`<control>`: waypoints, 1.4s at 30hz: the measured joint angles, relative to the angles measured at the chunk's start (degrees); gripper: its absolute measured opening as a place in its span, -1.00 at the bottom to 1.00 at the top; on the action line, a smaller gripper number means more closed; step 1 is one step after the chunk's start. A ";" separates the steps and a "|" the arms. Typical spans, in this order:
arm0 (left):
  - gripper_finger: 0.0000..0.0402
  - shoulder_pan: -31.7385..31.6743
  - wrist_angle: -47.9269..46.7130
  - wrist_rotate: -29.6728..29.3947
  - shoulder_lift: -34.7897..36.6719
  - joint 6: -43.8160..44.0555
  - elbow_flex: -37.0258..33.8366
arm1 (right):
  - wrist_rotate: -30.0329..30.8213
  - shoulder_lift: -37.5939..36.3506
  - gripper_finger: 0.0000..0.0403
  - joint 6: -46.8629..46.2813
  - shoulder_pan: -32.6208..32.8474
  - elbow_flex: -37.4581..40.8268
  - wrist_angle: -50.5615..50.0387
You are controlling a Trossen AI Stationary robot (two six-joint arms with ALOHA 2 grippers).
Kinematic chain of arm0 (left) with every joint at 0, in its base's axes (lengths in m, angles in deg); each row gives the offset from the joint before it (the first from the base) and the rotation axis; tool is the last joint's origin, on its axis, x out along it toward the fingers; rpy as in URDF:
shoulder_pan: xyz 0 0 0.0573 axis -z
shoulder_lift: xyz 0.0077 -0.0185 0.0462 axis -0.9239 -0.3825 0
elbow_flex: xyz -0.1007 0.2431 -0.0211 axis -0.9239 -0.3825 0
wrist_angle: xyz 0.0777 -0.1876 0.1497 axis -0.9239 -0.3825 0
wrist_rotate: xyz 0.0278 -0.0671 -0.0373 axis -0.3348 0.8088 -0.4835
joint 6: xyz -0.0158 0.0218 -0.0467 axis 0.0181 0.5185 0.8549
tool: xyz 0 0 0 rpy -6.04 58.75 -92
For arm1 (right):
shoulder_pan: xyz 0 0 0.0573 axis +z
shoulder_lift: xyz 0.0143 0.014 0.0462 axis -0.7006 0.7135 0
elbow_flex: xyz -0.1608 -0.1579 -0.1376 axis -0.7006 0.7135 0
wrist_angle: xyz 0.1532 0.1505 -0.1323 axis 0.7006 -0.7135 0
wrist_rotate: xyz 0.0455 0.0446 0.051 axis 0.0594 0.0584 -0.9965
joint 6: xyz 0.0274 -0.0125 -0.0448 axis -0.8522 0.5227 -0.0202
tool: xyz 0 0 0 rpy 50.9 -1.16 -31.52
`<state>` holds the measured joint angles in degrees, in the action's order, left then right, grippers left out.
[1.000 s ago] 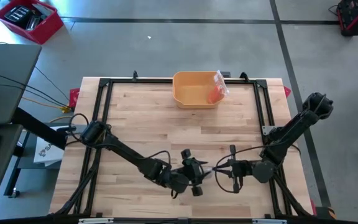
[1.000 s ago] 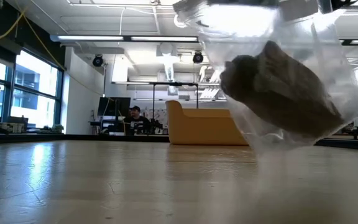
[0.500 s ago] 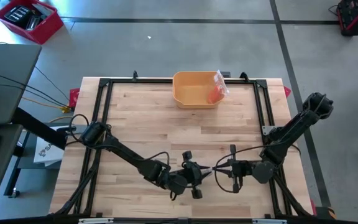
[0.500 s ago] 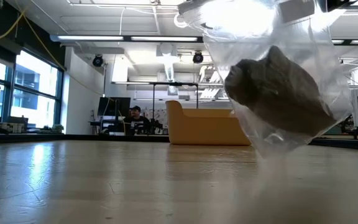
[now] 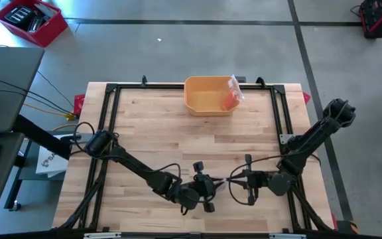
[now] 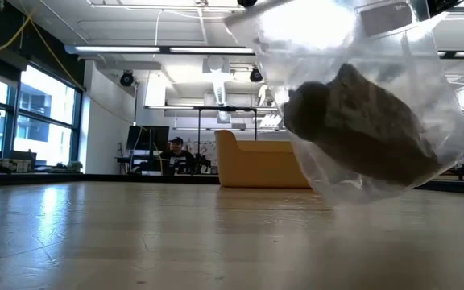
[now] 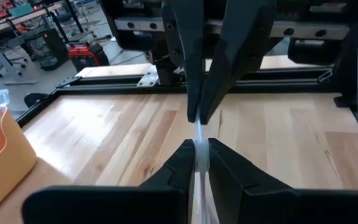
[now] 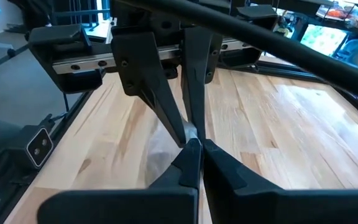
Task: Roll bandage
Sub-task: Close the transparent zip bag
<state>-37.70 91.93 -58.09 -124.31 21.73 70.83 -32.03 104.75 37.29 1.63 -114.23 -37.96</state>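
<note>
The wooden table (image 5: 178, 133), edged by a black frame, carries both dark arms, which reach in from its left and right sides and meet close to the near edge, about midway across.

At the far edge, near the middle, sits an orange bin (image 5: 207, 95); a small clear packet with orange contents (image 5: 231, 93) leans at the bin's right rim. In the low view the same bin shows far off across the tabletop, with a person (image 6: 174, 151) seated at a desk in the room behind.

The clear plastic bag (image 6: 361, 97) hangs above the table near the near edge, held up between the two grippers and not resting on the wood. Inside it sits the rolled bandage (image 6: 353, 125), a greyish-tan lump tilted in the bag's lower part.

The left gripper (image 7: 202, 154) has its fingers pressed close together on a thin strip of the bag's edge, which runs up between the tips. The right gripper (image 8: 193, 149) faces it, tip almost to tip, its fingers also pinched together on the bag's film. In each wrist view the other arm's fingers come down to the same pinched seam, so both grips sit just beside one another on the bag's top edge.
</note>
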 joint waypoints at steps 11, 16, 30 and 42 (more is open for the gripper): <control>-0.84 1.66 -5.77 -0.16 0.00 3.61 0.01 | 0.20 0.04 -1.00 0.02 0.02 0.00 -0.76; -0.84 2.68 -11.64 -0.15 0.04 9.37 0.01 | 0.85 0.04 -1.00 0.44 0.06 0.00 -0.80; -0.84 6.45 -22.70 -0.07 0.04 20.83 -0.01 | 1.06 -4.43 -1.00 0.46 0.06 0.00 -3.21; -0.51 6.37 -24.42 0.95 1.12 23.40 -0.12 | 1.03 -4.73 -1.00 0.14 0.06 0.00 -3.37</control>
<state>-31.33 67.51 -57.14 -123.19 45.13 70.71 -31.00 100.02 37.43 1.70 -114.23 -41.32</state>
